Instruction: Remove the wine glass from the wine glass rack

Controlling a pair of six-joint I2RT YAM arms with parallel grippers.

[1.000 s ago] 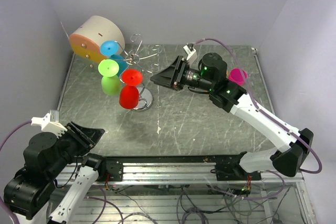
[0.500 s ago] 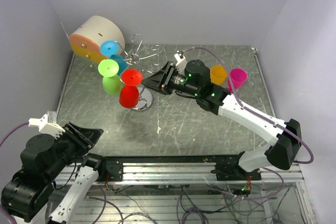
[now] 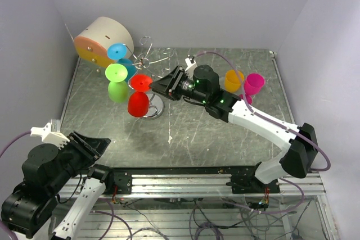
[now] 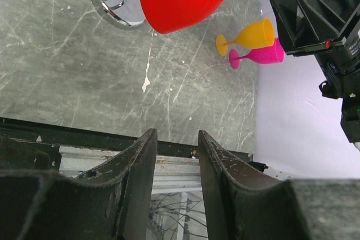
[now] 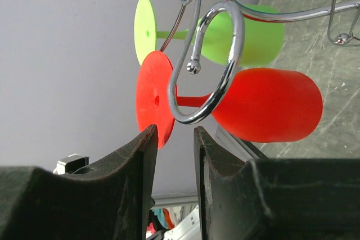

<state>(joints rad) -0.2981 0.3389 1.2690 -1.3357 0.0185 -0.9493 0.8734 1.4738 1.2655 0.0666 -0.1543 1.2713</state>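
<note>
The silver wire wine glass rack stands at the back left on its shiny round base. A red wine glass, a green one and a blue one hang upside down from its arms. My right gripper is open and empty, its tips just beside the red glass's foot. In the right wrist view the red foot disc sits right above my fingertips, behind a curled hook. My left gripper is open and empty at the front left.
A beige-and-orange cylinder lies behind the rack at the back left. An orange glass and a pink glass stand at the back right, behind my right arm. The walls close in on both sides.
My right arm has swung left toward the rack, bringing its open fingers up to the red glass's foot. The left arm has barely moved.
</note>
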